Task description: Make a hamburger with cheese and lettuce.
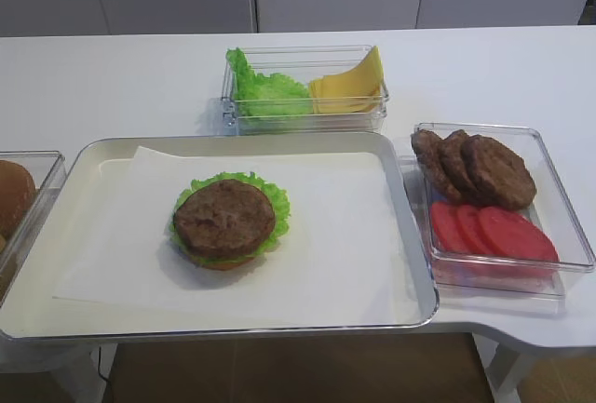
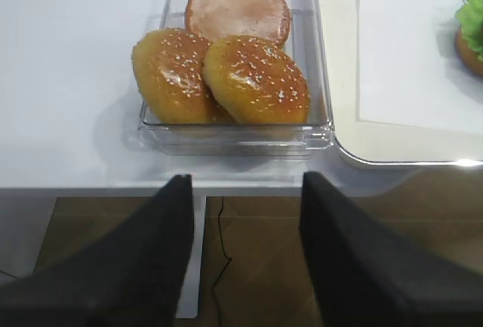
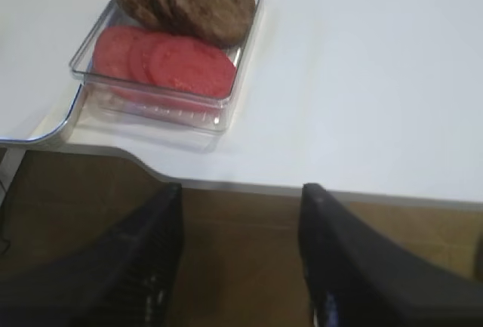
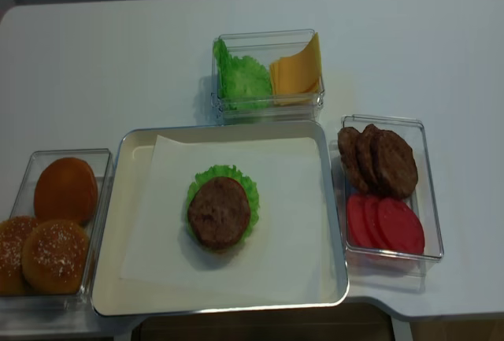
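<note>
Closest to your overhead lens sits the front rim of the metal tray (image 1: pixel 233 330), and right on it, on the white paper liner (image 1: pixel 326 226), is the hamburger (image 1: pixel 225 221): brown patty on top, frilly green rim showing all round, tan bun peeking out underneath. It lies a little to the nine o'clock side of the tray's middle, touching nothing but the paper. Look to twelve o'clock beyond the tray and you've got a clear tub (image 1: pixel 304 121) holding the lettuce (image 1: pixel 264 89) on its nine o'clock side and the cheese (image 1: pixel 348 86), a leaning stack of yellow-orange squares, on its three o'clock side, the two just beside each other. Out at three o'clock from the tray, a second clear box (image 1: pixel 559 212) carries three overlapping brown patties (image 1: pixel 475 168) at its far end and red tomato slices (image 1: pixel 489 231) at its near end. Over at nine o'clock, a third box (image 4: pixel 38 155) holds two sesame-seeded bun tops (image 4: pixel 39 254) and one plain brown bun (image 4: pixel 66 189). Your right gripper (image 3: pixel 240 259) hangs off the table's front edge near the tomato box, jaws standing half open with nothing between them. Your left gripper (image 2: pixel 245 251) hangs likewise off the front edge near the bun box, jaws half open, holding nothing.
</note>
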Robot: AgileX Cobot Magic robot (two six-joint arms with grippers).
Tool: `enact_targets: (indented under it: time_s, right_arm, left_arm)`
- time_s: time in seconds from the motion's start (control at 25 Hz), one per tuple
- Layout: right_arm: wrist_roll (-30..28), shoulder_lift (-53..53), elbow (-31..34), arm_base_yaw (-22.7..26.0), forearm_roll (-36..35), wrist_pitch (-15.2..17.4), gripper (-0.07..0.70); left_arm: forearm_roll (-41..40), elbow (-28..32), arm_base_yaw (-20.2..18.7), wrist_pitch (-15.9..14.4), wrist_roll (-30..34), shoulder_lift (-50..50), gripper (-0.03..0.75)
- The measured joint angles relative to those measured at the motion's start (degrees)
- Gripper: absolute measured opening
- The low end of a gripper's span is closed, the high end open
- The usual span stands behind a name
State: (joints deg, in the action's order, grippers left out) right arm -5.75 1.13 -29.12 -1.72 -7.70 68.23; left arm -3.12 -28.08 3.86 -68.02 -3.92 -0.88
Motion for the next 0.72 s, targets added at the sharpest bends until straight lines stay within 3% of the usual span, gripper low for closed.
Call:
enact_targets:
  time_s: [0.16,0.72]
  right_arm:
    - [-3.74,0.00,0.79,0.00,-0.46,-2.90,0.374]
    - [-3.80,0.00,1.81,0.09,-1.69,-2.79,0.374]
  left_arm:
    - [0.00,0.00,0.00,0.00,0.00,0.00,0.344]
    - [0.00,0.00,0.00,0.00,0.00,0.00,0.344]
